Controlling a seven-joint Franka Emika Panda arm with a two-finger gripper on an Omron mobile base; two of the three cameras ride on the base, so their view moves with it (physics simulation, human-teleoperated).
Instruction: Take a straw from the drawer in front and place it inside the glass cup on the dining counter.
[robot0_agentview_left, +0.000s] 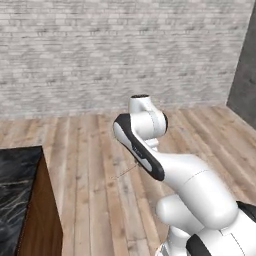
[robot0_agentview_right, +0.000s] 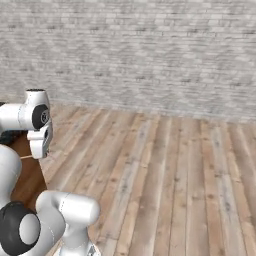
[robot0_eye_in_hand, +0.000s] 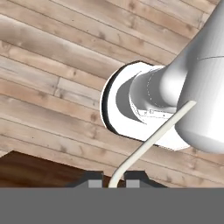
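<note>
- Wooden plank floor (robot0_agentview_right: 165, 170) runs back to a pale brick wall (robot0_agentview_left: 120, 50), taking up most of both base views.
- Black marble tabletop (robot0_agentview_left: 15, 185) with a brown wood side sits at the lower left of the left base view; no cup can be seen on that corner.
- White robot arm (robot0_agentview_left: 150, 145) is raised over open floor.
- Its hand (robot0_eye_in_hand: 113, 180) is pinching a straw (robot0_eye_in_hand: 148, 142) between nearly pressed-together fingertips; the thin pale stick juts out from it.
- Picking up looks done; carrying the straw to the glass and dropping it in seems left.
</note>
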